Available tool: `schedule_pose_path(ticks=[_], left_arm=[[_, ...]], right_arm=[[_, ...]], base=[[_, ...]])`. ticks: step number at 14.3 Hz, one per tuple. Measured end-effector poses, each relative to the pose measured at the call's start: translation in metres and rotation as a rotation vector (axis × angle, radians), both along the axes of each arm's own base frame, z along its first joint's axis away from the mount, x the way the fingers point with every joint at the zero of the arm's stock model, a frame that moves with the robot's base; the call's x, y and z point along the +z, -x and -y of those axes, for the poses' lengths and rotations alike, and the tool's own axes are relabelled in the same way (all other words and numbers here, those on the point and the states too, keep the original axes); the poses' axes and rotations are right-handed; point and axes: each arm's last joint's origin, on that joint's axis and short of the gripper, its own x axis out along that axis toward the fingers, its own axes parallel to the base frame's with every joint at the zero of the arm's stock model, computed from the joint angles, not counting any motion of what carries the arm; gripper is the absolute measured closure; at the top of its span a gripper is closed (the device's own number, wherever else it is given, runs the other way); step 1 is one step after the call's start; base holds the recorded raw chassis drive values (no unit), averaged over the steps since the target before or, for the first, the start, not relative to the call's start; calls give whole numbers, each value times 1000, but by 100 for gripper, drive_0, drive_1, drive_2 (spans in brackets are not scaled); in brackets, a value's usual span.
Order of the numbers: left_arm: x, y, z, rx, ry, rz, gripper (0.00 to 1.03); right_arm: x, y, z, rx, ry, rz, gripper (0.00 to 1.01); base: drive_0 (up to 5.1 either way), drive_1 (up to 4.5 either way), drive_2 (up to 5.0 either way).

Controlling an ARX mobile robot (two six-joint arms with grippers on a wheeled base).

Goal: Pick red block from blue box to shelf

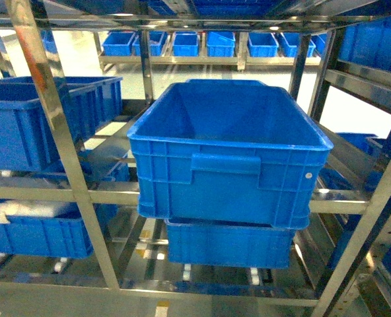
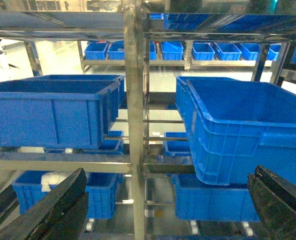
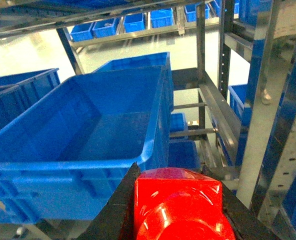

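The red block (image 3: 178, 205) fills the bottom of the right wrist view, stud facing the camera, with my right gripper (image 3: 172, 174) shut on it between two black fingers. It hangs in front of the shelf (image 3: 260, 100), just short of a big dark blue crate (image 3: 78, 140). My left gripper (image 2: 169, 172) is open with nothing between its fingers, facing a steel upright of the shelf (image 2: 134, 100). The head view shows the shelf (image 1: 50, 112) but neither gripper. The blue box is out of view.
A ribbed dark blue crate (image 1: 228, 165) stands on the middle tier, with another crate (image 1: 228, 244) on the tier below. More crates (image 1: 24, 122) sit on the left tiers. A far rack holds a row of small blue bins (image 1: 202, 43).
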Motion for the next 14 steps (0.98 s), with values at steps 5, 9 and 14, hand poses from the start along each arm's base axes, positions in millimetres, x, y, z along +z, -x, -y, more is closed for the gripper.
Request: schedule_pose_path(ticks=[5,9,14], left_arm=[[0,0,0,0,0,1,5],[0,0,0,0,0,1,5],[0,0,0,0,0,1,5]], right_arm=[[1,0,0,0,-1,5,74],[1,0,0,0,-1,5,74],[0,0,0,0,-1,5,74]], base=[[0,0,0],[0,0,0],[0,0,0]])
